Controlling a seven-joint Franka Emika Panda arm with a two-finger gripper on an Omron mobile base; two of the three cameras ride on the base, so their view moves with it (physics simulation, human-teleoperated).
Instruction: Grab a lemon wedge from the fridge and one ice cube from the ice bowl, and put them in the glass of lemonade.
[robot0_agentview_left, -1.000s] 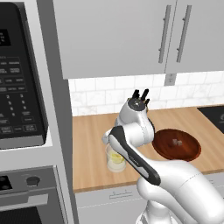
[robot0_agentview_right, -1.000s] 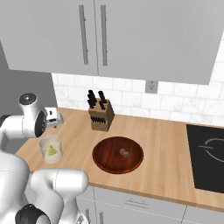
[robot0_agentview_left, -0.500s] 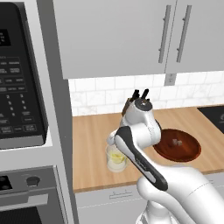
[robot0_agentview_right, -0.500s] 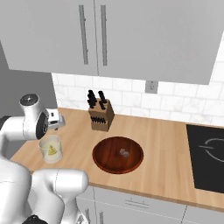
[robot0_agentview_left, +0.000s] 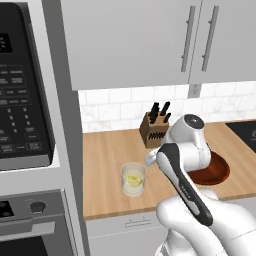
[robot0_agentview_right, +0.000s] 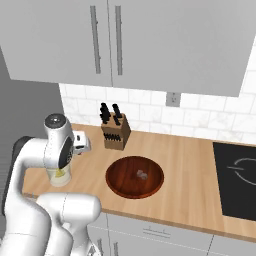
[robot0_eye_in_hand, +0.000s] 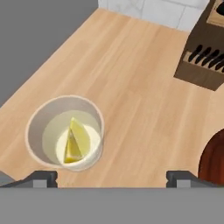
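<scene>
The glass of lemonade (robot0_eye_in_hand: 65, 133) (robot0_agentview_left: 133, 179) stands on the wooden counter. A yellow lemon wedge (robot0_eye_in_hand: 76, 141) rests inside it in the pale drink. My gripper (robot0_eye_in_hand: 112, 178) hovers above the counter just right of the glass, open, with nothing between its fingertips (robot0_eye_in_hand: 41, 178). The dark reddish-brown ice bowl (robot0_agentview_right: 116, 172) sits further right and holds a couple of ice cubes (robot0_agentview_right: 142, 174); its rim (robot0_eye_in_hand: 214, 159) shows at the hand view's right edge. In the right base view my arm covers the upper part of the glass (robot0_agentview_right: 60, 176). The fridge is out of view.
A wooden knife block (robot0_agentview_left: 155, 129) (robot0_agentview_right: 115, 132) stands against the tiled wall behind the glass and bowl. A black cooktop (robot0_agentview_right: 237, 185) lies at the counter's right end. A black oven and microwave column (robot0_agentview_left: 25, 125) bounds the counter on the left.
My arm has swung to the right, away from above the glass and toward the bowl. The jaws have stayed open, and the wedge remains in the glass.
</scene>
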